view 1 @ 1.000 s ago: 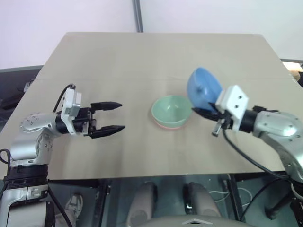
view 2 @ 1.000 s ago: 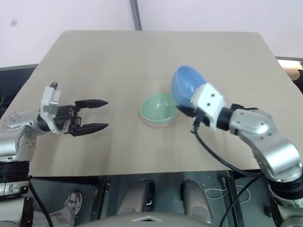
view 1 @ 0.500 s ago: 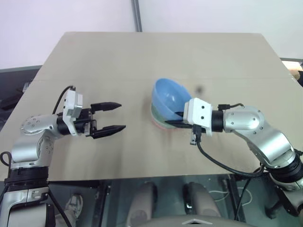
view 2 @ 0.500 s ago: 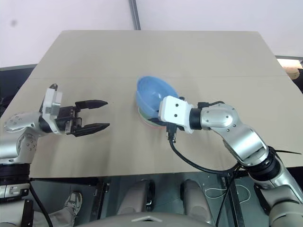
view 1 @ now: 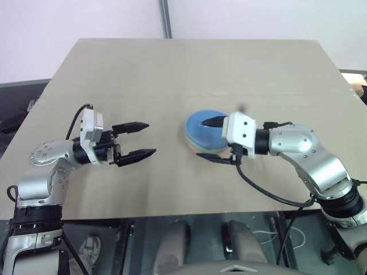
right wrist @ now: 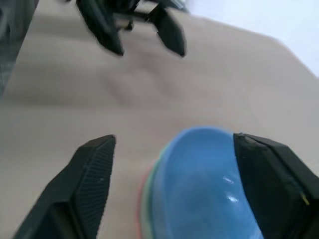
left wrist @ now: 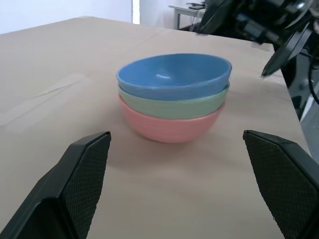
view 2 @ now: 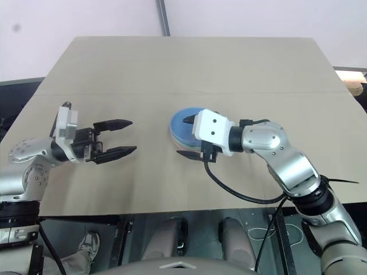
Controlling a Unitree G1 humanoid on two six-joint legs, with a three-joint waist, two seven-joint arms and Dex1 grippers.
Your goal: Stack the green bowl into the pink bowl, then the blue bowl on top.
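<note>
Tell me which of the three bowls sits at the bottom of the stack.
The pink bowl. It rests directly on the table, with the green bowl nested in it and the blue bowl on top, as the left wrist view shows.

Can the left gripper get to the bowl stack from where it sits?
Probably yes. The left gripper is open and points at the stack across bare table; only the right gripper, open around the blue bowl, crowds the far side.

We see only the outsides of the mint-green plastic bowl point(left wrist: 174, 106) and salmon-pink plastic bowl point(left wrist: 169, 128) below the sky-blue plastic bowl point(left wrist: 174, 75); their insides are hidden. The right gripper point(view 1: 213, 140) covers part of the blue rim.
</note>
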